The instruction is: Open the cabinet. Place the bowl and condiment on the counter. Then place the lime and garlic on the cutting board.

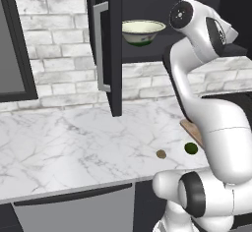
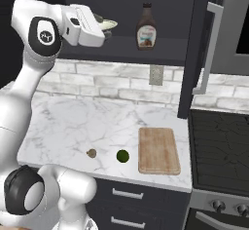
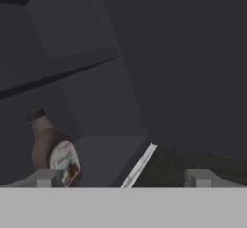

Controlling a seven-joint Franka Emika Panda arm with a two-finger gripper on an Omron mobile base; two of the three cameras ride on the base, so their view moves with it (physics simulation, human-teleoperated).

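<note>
The black cabinet [image 1: 110, 44] stands open, both doors swung out. On its dark shelf sits the cream bowl [image 1: 142, 32] with a green band. The brown condiment [image 2: 146, 28] bottle stands to its right. My white hand [image 2: 85, 27] is raised to shelf height, just in front of the bowl [image 2: 109, 25] and partly covering it. My gripper [image 3: 123, 178] is open with nothing between its fingers; the condiment [image 3: 53, 152] stands by the left fingertip. On the marble counter [image 2: 73, 122] lie the garlic [image 2: 91, 153] and the lime [image 2: 123, 156], left of the cutting board [image 2: 158, 150].
The right cabinet door [image 2: 197, 48] with its silver handle [image 2: 208, 53] hangs over the board's far end. A dark stove [image 2: 219, 146] adjoins the counter on the right. A dark-framed window [image 1: 12, 44] is on the brick wall at left.
</note>
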